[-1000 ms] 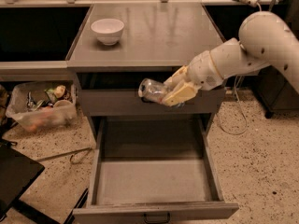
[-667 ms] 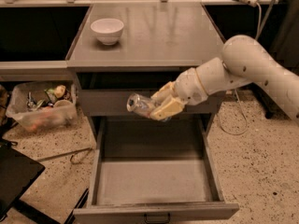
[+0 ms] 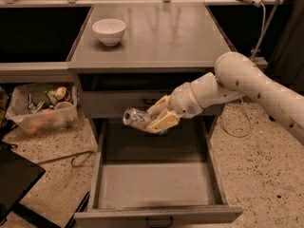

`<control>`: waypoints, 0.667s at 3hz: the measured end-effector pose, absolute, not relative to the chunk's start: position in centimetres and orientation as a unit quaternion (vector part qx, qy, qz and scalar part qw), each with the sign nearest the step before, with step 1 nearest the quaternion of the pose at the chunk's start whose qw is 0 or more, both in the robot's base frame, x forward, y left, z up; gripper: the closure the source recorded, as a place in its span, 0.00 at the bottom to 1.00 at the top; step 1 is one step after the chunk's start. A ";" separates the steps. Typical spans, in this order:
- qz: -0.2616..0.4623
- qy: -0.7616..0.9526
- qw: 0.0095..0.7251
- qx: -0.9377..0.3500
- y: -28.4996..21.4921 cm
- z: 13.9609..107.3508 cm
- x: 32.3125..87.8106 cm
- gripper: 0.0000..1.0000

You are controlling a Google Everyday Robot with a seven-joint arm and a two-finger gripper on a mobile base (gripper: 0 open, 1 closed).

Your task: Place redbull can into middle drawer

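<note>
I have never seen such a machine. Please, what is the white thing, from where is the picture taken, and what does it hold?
The white thing is a robot arm, reaching in from the picture's right. There is one picture, looking down at a grey cabinet from the front. At the arm's end is its hand: two fingers shut on a small silver can, held lying sideways. The hand hangs over the open drawer, whose floor is bare. A white bowl stands on the cabinet top. A plastic box sits on the floor at the picture's left.
</note>
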State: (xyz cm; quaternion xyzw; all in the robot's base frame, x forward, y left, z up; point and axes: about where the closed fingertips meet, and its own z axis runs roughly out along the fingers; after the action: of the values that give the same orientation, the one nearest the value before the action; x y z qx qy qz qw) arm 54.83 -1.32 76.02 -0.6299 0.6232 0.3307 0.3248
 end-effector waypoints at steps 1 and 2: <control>0.316 0.644 0.327 -0.615 -1.1 74.5 53.9 1.00; 0.311 0.684 0.328 -0.573 -0.8 69.5 51.1 1.00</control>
State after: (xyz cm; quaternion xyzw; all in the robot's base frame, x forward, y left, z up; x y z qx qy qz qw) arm 51.07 -0.76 69.47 -0.5728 0.6837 0.3110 0.3282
